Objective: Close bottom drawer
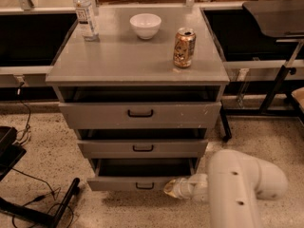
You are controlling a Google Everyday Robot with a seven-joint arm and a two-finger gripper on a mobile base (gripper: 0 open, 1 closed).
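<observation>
The bottom drawer (118,183) is the lowest of three grey drawers in the cabinet. It stands pulled out a little, its dark inside showing above a low front panel with a small black handle (144,186). My gripper (173,188) is at the right end of that front panel, touching or very close to it. The white arm (240,186) reaches in from the lower right. The middle drawer (142,148) and top drawer (140,114) sit above it.
On the cabinet top (118,61) stand a water bottle (85,13), a white bowl (145,25) and a gold can (184,47). Black cables and a black stand (42,208) lie on the floor at left. A dark table leg (275,82) stands at right.
</observation>
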